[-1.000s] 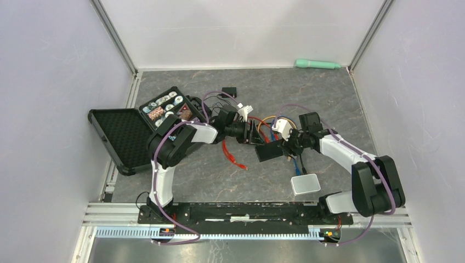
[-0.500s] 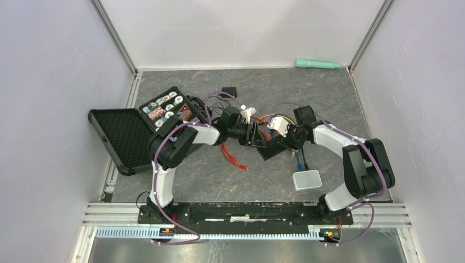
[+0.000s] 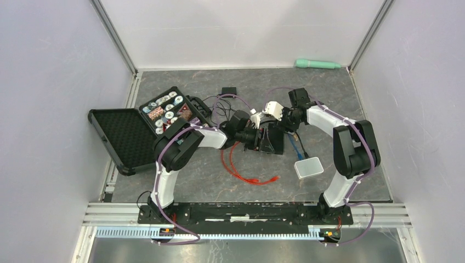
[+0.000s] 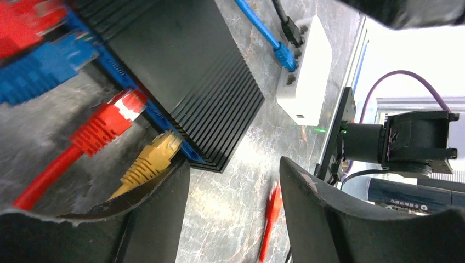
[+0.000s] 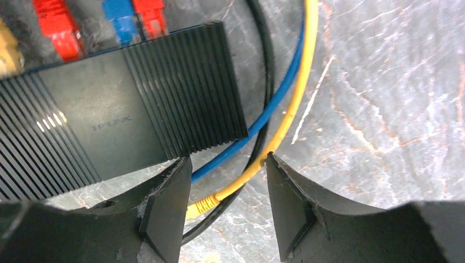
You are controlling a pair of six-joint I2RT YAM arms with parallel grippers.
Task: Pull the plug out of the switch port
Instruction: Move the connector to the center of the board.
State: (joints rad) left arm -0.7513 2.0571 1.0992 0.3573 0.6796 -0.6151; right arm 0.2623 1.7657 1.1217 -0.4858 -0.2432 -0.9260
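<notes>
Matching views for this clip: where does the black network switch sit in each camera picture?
Top external: the black switch lies near the centre of the picture.
Left wrist: black switch at upper centre, ribbed top showing.
Right wrist: black switch fills the left half.
Shared landmark: the blue cable running beside it.

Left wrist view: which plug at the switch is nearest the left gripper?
The yellow plug, at the corner end of the black switch, right beside the left gripper. The red plug and blue plug sit farther along the row.
</notes>
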